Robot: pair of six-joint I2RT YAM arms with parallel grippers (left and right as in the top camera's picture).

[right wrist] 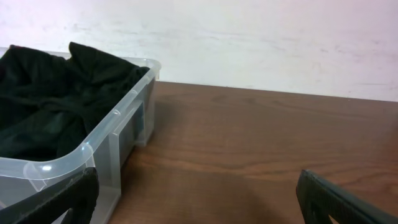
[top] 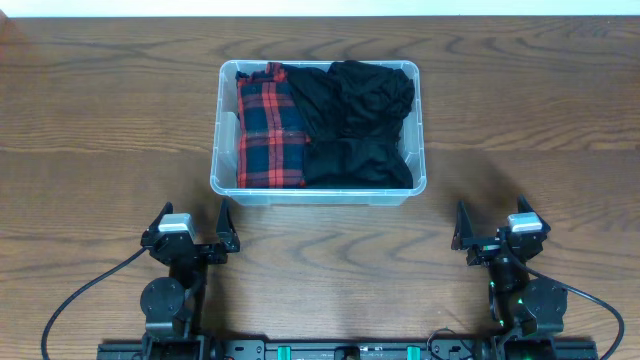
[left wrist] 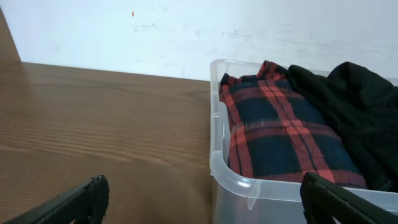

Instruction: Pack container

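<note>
Holding one plaid garment (top: 270,130) and two black garments (top: 360,100), one container (top: 315,196); left gripper (top: 195,218), right gripper (top: 491,215), jaws apart.

Overhead: fixed above the table (top: 520,110), looking straight down from well up. I get the whole container (top: 310,196) upper centre, both arms (top: 168,292) along the bottom edge.

Left wrist: raised, well over the wood, facing forward toward the white wall (left wrist: 155,31). Its own fingers (left wrist: 87,194) frame the bottom corners; the container's near left corner sits close, filling my right side.

Right wrist: same raised forward look, near right corner close at my left.

Overhead shares the container with both wrists. The two wrist views share the wall, and each catches black cloth (right wrist: 56,93) inside.
</note>
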